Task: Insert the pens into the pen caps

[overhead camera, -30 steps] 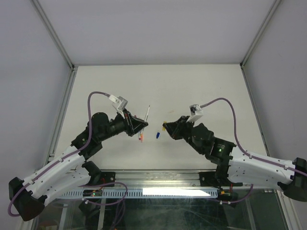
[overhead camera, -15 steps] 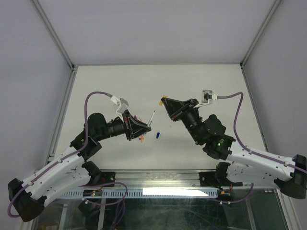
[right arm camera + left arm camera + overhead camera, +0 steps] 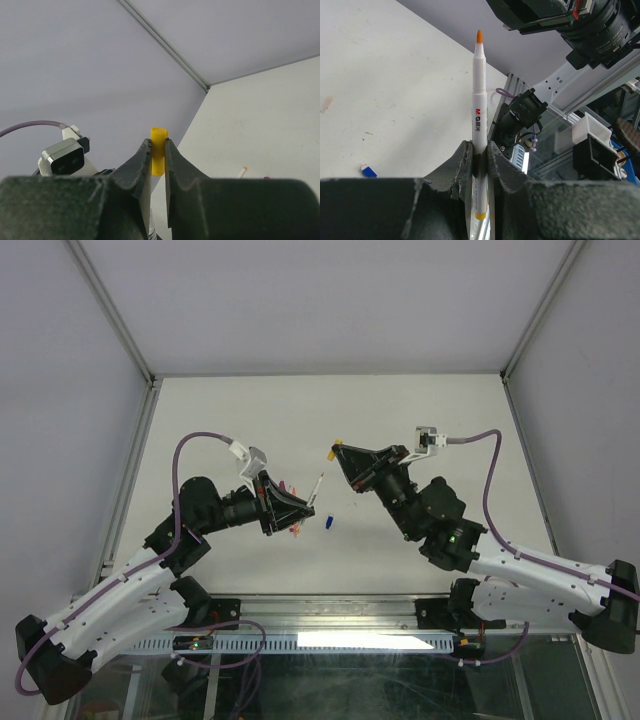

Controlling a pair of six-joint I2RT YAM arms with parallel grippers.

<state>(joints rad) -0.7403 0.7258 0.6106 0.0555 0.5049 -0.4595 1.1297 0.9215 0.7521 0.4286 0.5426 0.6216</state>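
Observation:
My left gripper (image 3: 479, 150) is shut on a white pen (image 3: 479, 100) with an orange tip and a yellow end. The pen stands out beyond the fingers towards the right arm. From above, this pen (image 3: 317, 486) slants from the left gripper (image 3: 305, 502) to the upper right. My right gripper (image 3: 158, 147) is shut on a yellow pen cap (image 3: 159, 142), raised above the table. In the top view the yellow cap (image 3: 339, 449) sits at the right gripper's (image 3: 344, 454) tip, apart from the pen's tip. A blue cap (image 3: 328, 523) lies on the table between the arms.
Orange and red-pink pieces (image 3: 296, 530) lie on the table, partly hidden under the left gripper. Another pen (image 3: 242, 172) with an orange end lies on the table in the right wrist view. The blue cap (image 3: 368, 171) shows low in the left wrist view. Metal frame rails border the table.
The right gripper has risen and swung towards the back with the yellow cap. The left gripper has tilted its pen to the right. Little has moved in the last half second.

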